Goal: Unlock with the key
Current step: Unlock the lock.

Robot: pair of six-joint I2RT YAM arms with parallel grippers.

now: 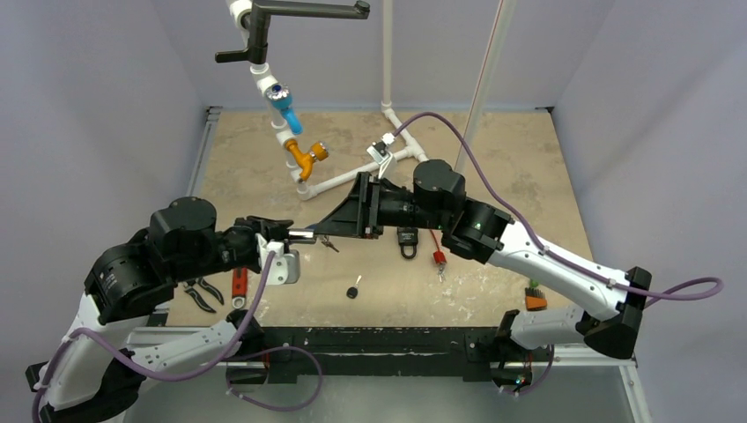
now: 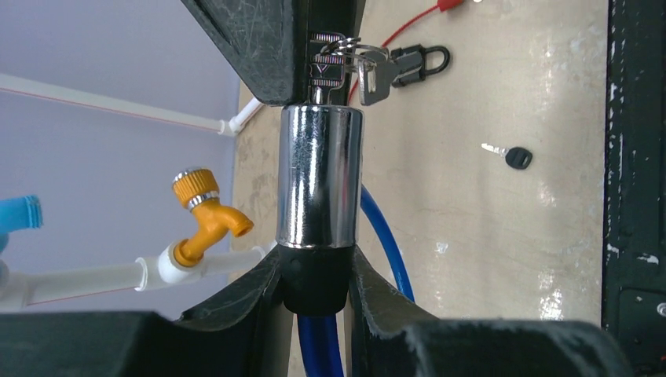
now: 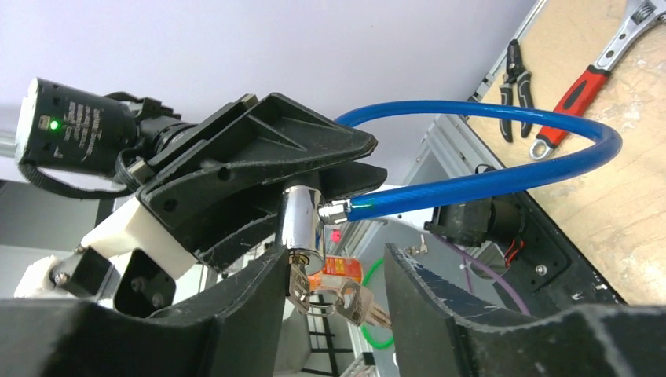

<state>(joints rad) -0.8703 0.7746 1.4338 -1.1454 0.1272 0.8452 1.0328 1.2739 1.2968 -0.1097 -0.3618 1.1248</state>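
From above: holds a chrome cylinder lock (image 1: 302,235) above the tan table (image 1: 493,159) in the left gripper (image 1: 291,234), just left of the scene's middle. Points the right gripper (image 1: 324,231) leftward at the lock's free end. Cannot tell from here how wide those jaws stand. Shows a silver key bunch (image 1: 328,244) dangling under that meeting point. Shows on the table, to the right, a black padlock (image 1: 407,242) and a red-tagged key (image 1: 438,258). Has nearer a black-headed key (image 1: 352,291), and to the left black-handled pliers (image 1: 203,293) and a red-handled spanner (image 1: 239,286). Shows at the far side a white pipe frame (image 1: 352,176) carrying an orange tap (image 1: 306,157) and a blue valve (image 1: 284,110).

From the left wrist: grips the lock's black end between both left fingers, jaws closed tight on it. Shows a thick blue cable (image 2: 385,236) running beside the cylinder. Has a silver key (image 2: 320,78) seated in the cylinder's far end, with a wire ring (image 2: 357,51) and a spare key (image 2: 369,82) hanging off it. Shows one black right finger just beside the key.

From the right wrist: spreads the right jaws partway, closed on nothing. Places the silver key in the gap, close to one finger and clear of the other. Loops the blue cable out from the cylinder's side in a wide arc.
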